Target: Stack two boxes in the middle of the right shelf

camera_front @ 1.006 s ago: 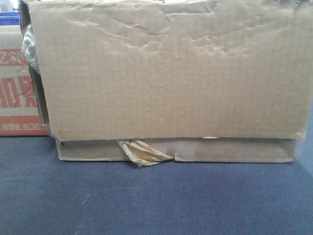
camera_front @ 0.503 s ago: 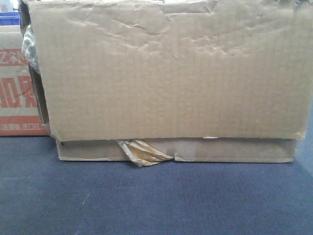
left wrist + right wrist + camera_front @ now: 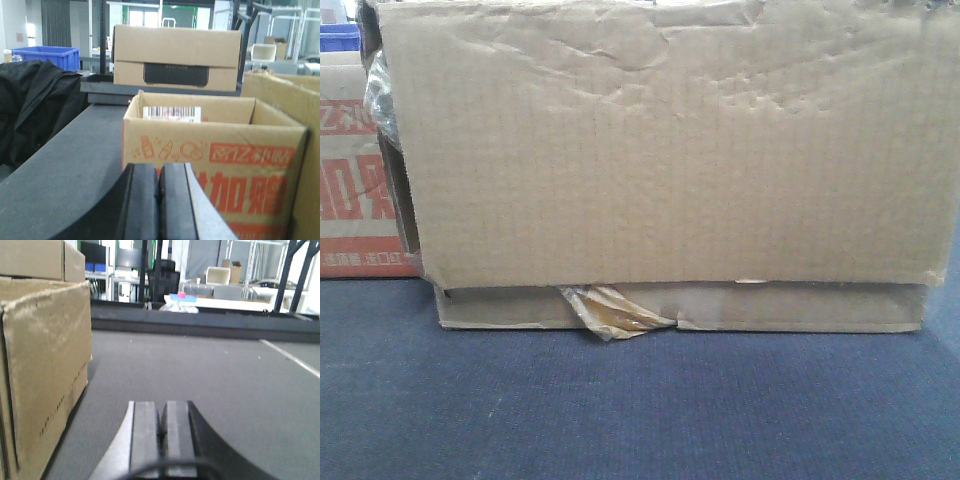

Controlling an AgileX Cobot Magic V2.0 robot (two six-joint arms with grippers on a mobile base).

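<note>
Beside tall box [image 3: 670,150], red-printed carton [image 3: 352,200]

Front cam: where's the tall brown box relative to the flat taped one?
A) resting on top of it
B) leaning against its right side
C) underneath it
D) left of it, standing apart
A: in the front view the tall creased box sits on the shallow flat box, whose front shows below it with the peeling tape hanging off.
</note>
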